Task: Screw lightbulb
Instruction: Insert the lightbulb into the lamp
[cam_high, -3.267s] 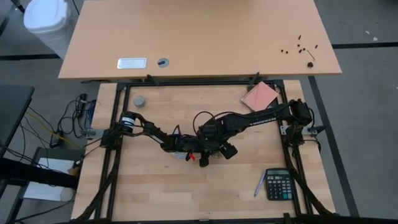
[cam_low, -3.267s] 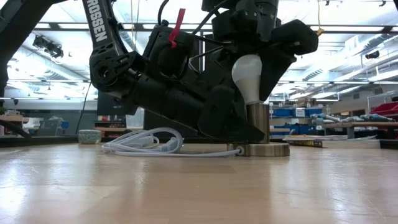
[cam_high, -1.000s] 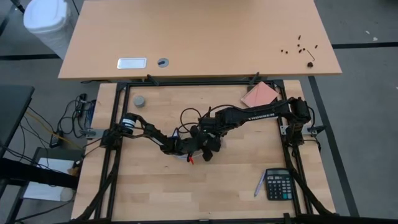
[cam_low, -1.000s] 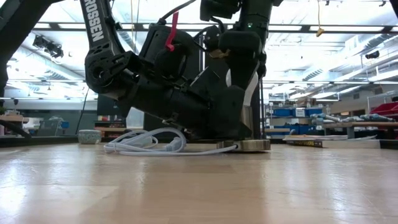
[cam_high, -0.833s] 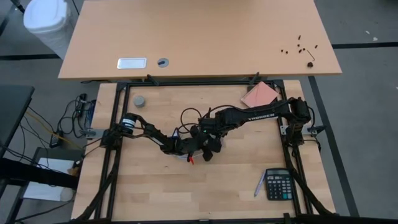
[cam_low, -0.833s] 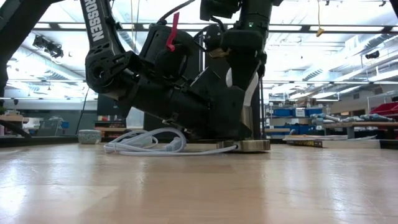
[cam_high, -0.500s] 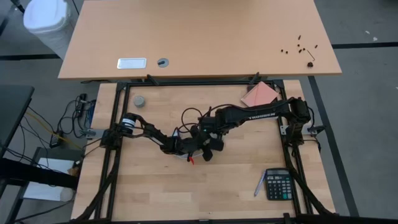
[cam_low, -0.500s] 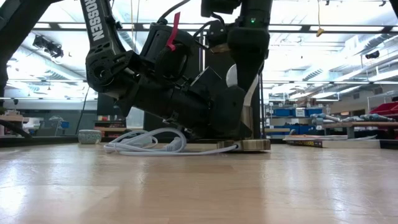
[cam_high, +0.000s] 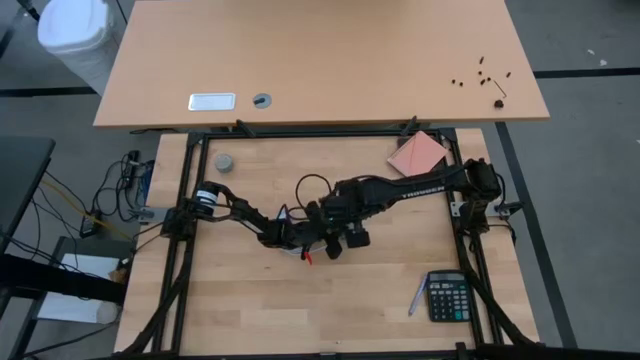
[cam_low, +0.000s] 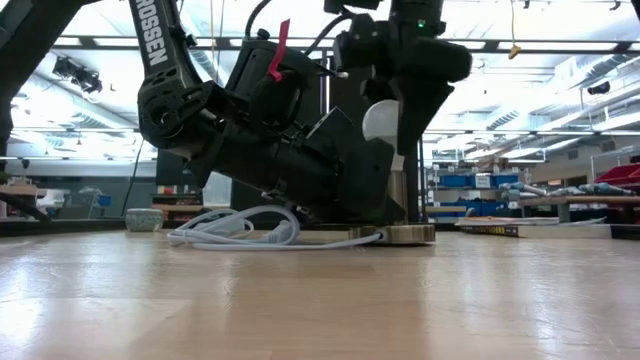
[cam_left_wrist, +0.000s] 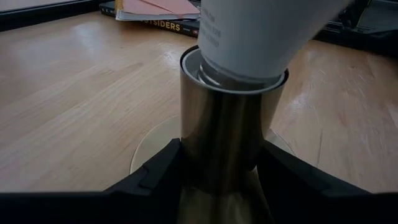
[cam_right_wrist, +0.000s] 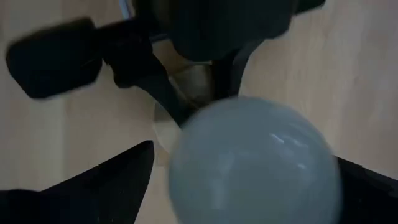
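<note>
Lightbulb (cam_low: 381, 122) leans to one side with its screw base seated in the metal socket tube (cam_left_wrist: 227, 134), on the socket's round base plate (cam_low: 405, 234) near table centre; left gripper (cam_left_wrist: 219, 163) clamped on that tube, a finger on each side; right gripper (cam_right_wrist: 245, 168) hangs directly above the bulb, fingers spread wide on both sides of the globe, contact unclear; white cable (cam_low: 232, 228) coiled beside the socket; calculator (cam_high: 448, 297) well apart.
</note>
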